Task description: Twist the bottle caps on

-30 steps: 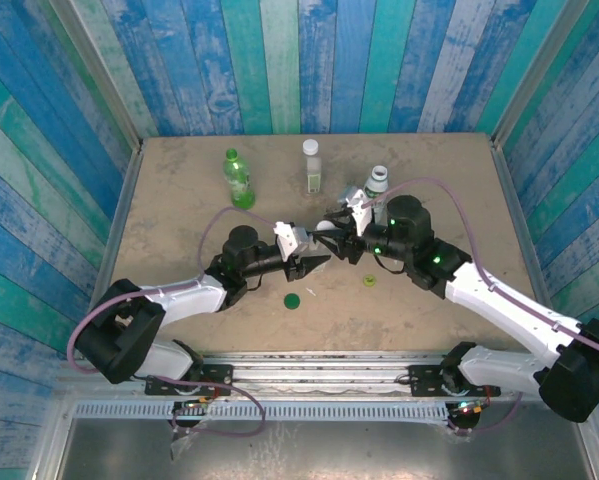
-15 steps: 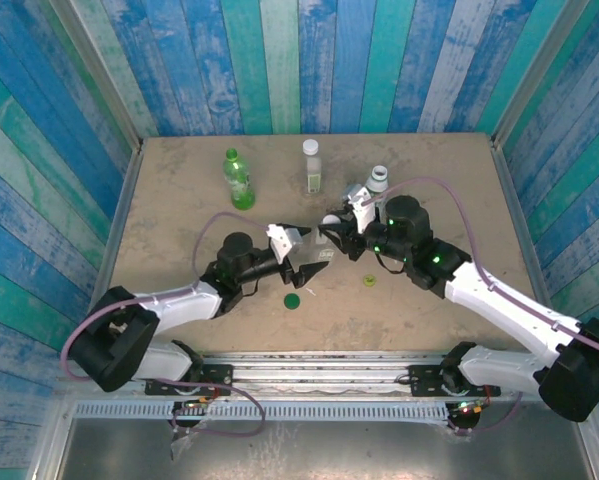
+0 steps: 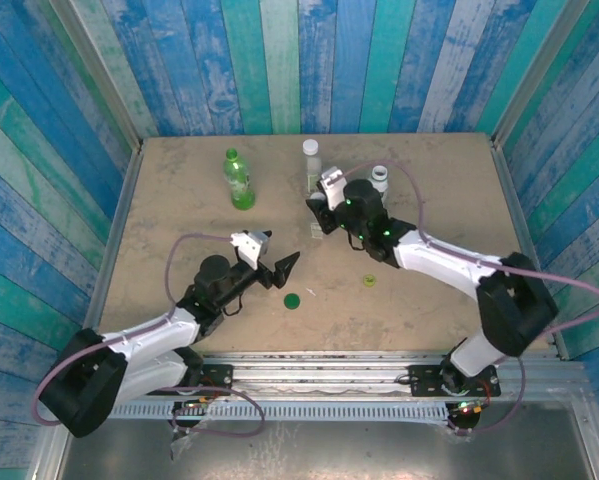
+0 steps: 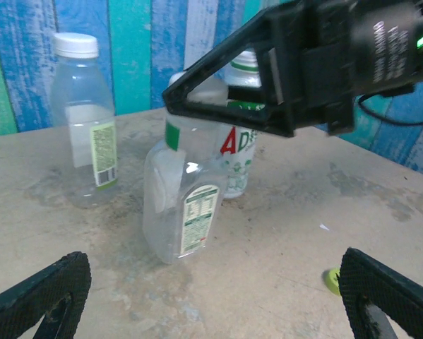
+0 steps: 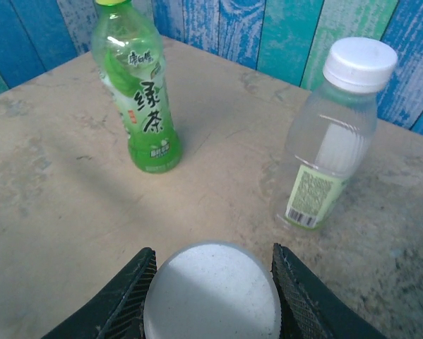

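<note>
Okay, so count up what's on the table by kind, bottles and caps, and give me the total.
Bottles: 4 (green bottle, white bottle, back clear bottle, front clear bottle)
Caps: 4 (back white cap, front white cap, dark green cap, yellow-green cap)
Total: 8

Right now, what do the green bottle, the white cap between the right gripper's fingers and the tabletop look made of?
Green bottle: glossy translucent plastic; light passes through it, and it has a printed label.
White cap: probably opaque plastic with a matte finish; its top is smooth and even.
Tabletop: rough, blotchy tan board, perhaps coated wood or a stone-like material; the look leaves it open.
</note>
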`<move>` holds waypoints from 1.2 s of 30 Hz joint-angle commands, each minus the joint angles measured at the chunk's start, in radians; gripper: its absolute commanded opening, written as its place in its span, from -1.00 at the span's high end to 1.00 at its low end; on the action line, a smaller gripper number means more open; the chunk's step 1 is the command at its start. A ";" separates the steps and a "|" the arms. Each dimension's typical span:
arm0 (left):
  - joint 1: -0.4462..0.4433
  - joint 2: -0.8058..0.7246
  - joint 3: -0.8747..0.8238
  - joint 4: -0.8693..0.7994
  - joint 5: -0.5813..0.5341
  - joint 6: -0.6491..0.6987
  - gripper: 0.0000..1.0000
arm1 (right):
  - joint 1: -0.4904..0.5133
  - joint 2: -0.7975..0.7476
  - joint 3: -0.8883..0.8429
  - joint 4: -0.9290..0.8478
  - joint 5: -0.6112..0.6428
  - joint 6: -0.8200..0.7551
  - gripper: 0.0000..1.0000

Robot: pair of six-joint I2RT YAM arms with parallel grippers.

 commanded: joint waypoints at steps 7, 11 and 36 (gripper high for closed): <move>0.008 -0.026 0.009 -0.052 0.002 -0.010 -0.88 | -0.016 0.158 0.112 0.105 0.015 0.000 0.32; 0.007 -0.015 0.027 -0.064 0.045 0.010 -0.88 | -0.021 0.186 0.114 0.093 0.026 0.000 0.11; 0.213 0.065 0.124 -0.024 -0.135 -0.034 -0.88 | -0.080 -0.201 -0.021 -0.079 0.016 0.050 -1.00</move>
